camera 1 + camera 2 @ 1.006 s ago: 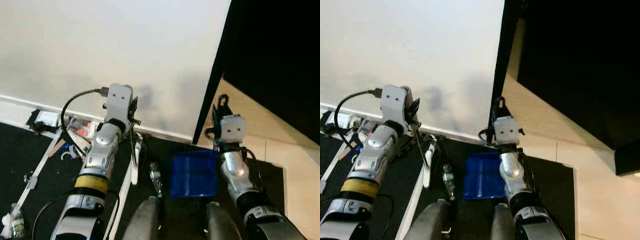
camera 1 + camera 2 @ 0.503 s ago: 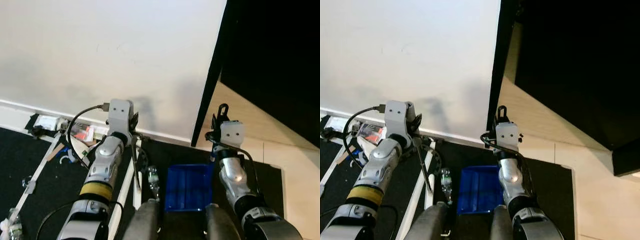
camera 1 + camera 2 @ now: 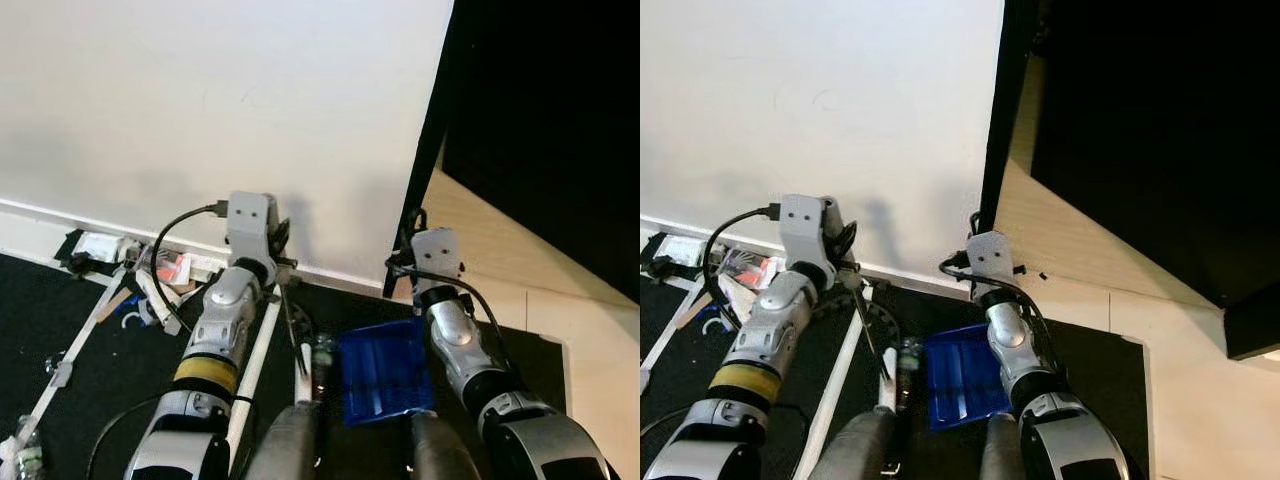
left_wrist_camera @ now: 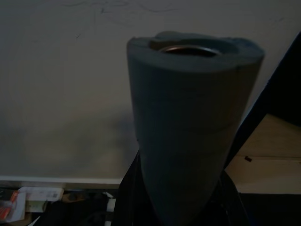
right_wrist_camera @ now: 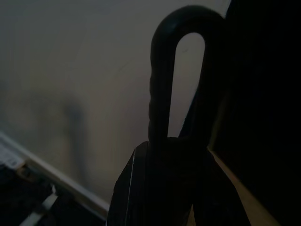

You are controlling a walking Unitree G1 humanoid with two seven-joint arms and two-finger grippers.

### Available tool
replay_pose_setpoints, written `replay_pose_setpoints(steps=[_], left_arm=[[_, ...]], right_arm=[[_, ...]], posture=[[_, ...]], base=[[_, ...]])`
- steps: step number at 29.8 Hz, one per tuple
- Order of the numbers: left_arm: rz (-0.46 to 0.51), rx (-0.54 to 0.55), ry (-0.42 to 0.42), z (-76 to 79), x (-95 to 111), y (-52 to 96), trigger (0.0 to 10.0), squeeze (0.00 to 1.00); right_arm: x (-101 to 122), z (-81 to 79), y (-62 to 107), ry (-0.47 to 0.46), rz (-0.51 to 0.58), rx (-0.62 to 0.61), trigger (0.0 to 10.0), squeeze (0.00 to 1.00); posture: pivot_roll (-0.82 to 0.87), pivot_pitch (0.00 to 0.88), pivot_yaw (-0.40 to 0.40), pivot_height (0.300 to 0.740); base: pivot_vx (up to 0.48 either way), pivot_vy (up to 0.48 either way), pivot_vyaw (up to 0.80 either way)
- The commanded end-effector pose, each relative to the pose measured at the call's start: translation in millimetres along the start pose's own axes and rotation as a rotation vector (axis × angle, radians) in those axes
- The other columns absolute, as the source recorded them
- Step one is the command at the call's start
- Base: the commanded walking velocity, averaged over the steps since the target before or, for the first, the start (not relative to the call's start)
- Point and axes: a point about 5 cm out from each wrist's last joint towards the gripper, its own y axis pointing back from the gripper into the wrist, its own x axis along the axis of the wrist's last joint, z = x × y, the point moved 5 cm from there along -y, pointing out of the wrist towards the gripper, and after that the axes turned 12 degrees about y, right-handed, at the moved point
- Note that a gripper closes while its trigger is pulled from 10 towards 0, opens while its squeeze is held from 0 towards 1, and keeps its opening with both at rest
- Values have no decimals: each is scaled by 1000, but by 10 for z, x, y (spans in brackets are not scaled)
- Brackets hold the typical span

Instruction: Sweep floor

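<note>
Black matting (image 3: 60, 330) covers the floor at the left, where scraps of litter (image 3: 165, 268) are scattered along the white baseboard (image 3: 40, 215) beside a white strip (image 3: 75, 345) lying across the mat. Further right, the left gripper (image 3: 275, 262) is raised near the wall and is closed around the grey foam-covered handle of a broom (image 4: 188, 127), whose thin shaft (image 3: 293, 325) runs down toward the robot's legs; the brush end cannot be made out. A small bottle (image 3: 321, 350) lies on the mat just beside the blue dustpan (image 3: 382, 368), which rests low between the arms, close in front of the robot's feet. To the right, the right gripper (image 3: 410, 262) is clamped on the dustpan's black looped handle (image 5: 174, 80), held up near the dark door edge (image 3: 425, 150), with pale wooden flooring (image 3: 560, 300) beyond. It is judged that the litter at the left lies well apart from the pan, so debris could be pushed past or under its lip if the pan is not set flat on the mat. The bottle could be rolled away by a hard stroke, and the raised handles could be knocked against the wall or door edge.
</note>
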Motion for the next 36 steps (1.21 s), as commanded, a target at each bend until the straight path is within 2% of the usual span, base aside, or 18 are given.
replay_pose_setpoints(steps=[1, 5, 7, 8, 9, 10, 12, 13, 14, 16, 18, 22, 24, 28, 29, 32, 34, 36], left_arm=[[-12, 12, 18, -33, -88, 60, 10000, 0], [-28, 21, 22, -49, -164, 101, 10000, 0], [-30, 18, 23, -36, -173, 100, 10000, 0], [-30, 18, 23, -36, -173, 100, 10000, 0], [-30, 16, 24, -24, -173, 90, 10000, 0], [-29, 16, 25, -20, -168, 85, 10000, 0], [-28, 16, 25, -19, -165, 82, 10000, 0], [-28, 15, 24, -19, -163, 80, 10000, 0], [-28, 15, 24, -19, -163, 80, 10000, 0], [-28, 17, 22, -29, -165, 84, 10000, 0], [-29, 19, 21, -35, -174, 87, 10000, 0], [-30, 22, 23, -26, -189, 86, 10000, 0], [-29, 24, 24, -22, -192, 85, 10000, 0], [-26, 30, 25, -29, -194, 93, 10000, 0], [-26, 30, 25, -29, -194, 93, 10000, 0], [-31, 38, 15, -80, -195, 124, 10000, 0], [-33, 40, 13, -93, -193, 129, 10000, 0], [-35, 42, 10, -107, -189, 129, 10000, 0]], right_arm=[[-204, -129, 99, -13, -76, 68, 10000, 0], [-318, -196, 185, -38, -143, 125, 10000, 0], [-512, -255, 280, -73, -251, 154, 10000, 0], [-512, -255, 280, -73, -251, 154, 10000, 0], [-750, -342, 404, -129, -380, 197, 10000, 0], [-865, -389, 474, -169, -442, 220, 10000, 0], [-929, -417, 516, -194, -477, 234, 10000, 0], [-978, -445, 557, -277, -520, 243, 10000, 0], [-978, -445, 557, -277, -520, 243, 10000, 0], [-989, -396, 581, -383, -555, 246, 10000, 0], [-979, -321, 564, -426, -566, 237, 10000, 0], [-932, -172, 522, -410, -565, 209, 10000, 0], [-884, -117, 476, -386, -531, 184, 10000, 0], [-320, 208, 216, -298, -179, 5, 10000, 0], [-320, 208, 216, -298, -179, 5, 10000, 0], [120, 417, 202, -297, 59, -98, 10000, 0], [164, 420, 215, -281, 82, -99, 10000, 0], [142, 300, 240, -259, 63, -50, 10000, 0]], posture=[[166, 150, 51, 740], [155, 147, 46, 740], [155, 147, 46, 740], [155, 147, 46, 740], [148, 135, 43, 740], [148, 132, 42, 740], [148, 132, 42, 740], [149, 130, 43, 740], [149, 130, 43, 740], [138, 120, 40, 740], [134, 115, 36, 740], [133, 105, 26, 740], [137, 101, 23, 740], [141, 101, 25, 740], [141, 101, 25, 740], [140, 105, 40, 740], [139, 106, 42, 740], [138, 109, 47, 740]], base=[[0, 0, 0], [0, 0, 0], [0, 0, 0], [0, 0, 0], [0, 0, 0], [0, 0, 0], [0, 0, 0], [0, 0, 0], [0, 0, 0], [0, 0, 0], [0, 0, 0], [0, 0, 0], [0, 0, 0], [0, 0, 0], [0, 0, 0], [0, 0, 0], [0, 0, 0], [0, 0, 0]])
